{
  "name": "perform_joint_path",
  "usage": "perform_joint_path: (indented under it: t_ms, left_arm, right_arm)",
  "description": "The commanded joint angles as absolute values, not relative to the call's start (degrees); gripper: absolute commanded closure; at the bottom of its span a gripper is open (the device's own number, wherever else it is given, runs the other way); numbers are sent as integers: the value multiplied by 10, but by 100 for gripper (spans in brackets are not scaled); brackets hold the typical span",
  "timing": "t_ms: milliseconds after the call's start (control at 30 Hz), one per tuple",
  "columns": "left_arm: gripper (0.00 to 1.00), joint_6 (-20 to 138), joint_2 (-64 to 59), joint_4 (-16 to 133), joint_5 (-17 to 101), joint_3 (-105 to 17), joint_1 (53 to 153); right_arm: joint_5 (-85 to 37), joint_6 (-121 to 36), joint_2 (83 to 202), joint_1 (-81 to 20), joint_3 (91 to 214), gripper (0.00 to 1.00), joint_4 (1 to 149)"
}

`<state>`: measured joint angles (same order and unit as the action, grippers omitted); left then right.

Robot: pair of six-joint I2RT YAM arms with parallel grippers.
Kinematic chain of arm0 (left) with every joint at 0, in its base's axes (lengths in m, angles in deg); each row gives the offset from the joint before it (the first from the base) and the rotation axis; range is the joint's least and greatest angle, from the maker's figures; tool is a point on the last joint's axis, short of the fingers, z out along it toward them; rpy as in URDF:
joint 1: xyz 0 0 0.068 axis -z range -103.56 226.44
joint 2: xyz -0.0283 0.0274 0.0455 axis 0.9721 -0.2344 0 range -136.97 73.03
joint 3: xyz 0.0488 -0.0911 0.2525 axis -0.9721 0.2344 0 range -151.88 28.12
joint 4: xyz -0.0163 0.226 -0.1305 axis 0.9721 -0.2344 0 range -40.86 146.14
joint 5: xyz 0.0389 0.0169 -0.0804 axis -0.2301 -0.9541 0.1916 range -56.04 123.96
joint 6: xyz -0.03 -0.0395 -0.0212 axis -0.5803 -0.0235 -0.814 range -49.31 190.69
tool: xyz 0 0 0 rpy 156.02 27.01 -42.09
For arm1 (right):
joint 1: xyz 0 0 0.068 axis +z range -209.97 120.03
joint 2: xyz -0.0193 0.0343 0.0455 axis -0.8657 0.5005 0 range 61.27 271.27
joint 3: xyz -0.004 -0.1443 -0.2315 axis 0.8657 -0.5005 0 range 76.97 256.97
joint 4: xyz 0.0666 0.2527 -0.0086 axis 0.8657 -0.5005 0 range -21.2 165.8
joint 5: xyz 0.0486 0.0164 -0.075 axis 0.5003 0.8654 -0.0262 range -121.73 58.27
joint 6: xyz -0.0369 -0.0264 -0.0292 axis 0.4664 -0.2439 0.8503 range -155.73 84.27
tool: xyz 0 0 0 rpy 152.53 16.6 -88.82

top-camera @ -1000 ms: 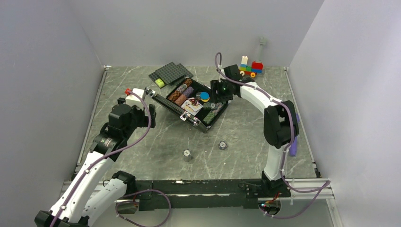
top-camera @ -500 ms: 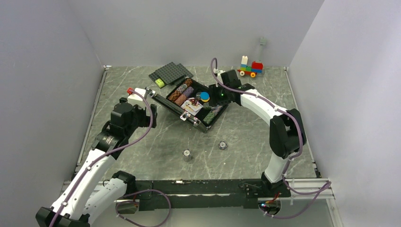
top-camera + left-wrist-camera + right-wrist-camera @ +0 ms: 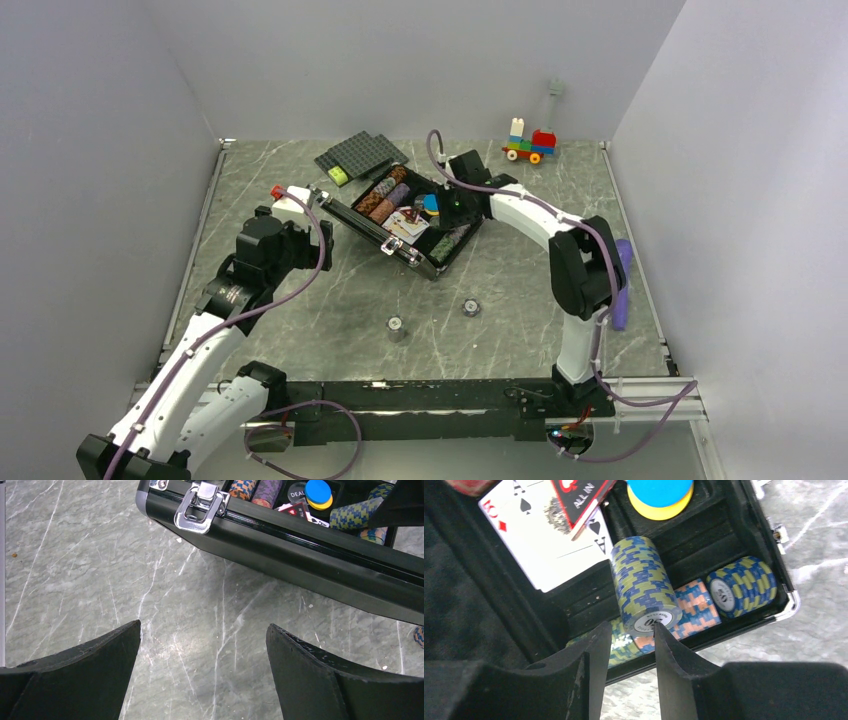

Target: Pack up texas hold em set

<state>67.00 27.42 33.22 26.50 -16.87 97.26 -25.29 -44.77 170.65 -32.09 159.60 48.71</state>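
Briefcase (image 3: 385, 240) sits open on the table (image 3: 520, 290), cards (image 3: 544, 535) inside. One blue-green roll (image 3: 641, 580) lies slanted across empty slots, its end on a seated row, so it likely needs bedding before the lid can shut. The right claw (image 3: 630, 629), narrowly apart, noses at its end without clearly clamping it. The left claw (image 3: 202, 626) gapes wide over bare table beside the latch (image 3: 200, 507), probably to brace. Two grey stacks (image 3: 396, 328) sit outside.
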Motion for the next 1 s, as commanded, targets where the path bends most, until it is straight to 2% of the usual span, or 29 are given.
perform_joint_path:
  t_ms: [0, 300, 567, 967]
  left_arm:
    - [1, 671, 277, 357, 268, -172, 971]
    - [1, 671, 277, 357, 270, -173, 971]
    - [1, 670, 280, 357, 271, -172, 971]
    - [1, 672, 273, 355, 267, -173, 971]
  right_arm:
    - [-309, -427, 1747, -322, 1655, 60, 487]
    - [-346, -410, 1798, -327, 1731, 63, 496]
    - [-342, -395, 1828, -342, 1769, 53, 510]
    - [-346, -385, 1861, -358, 1797, 56, 531]
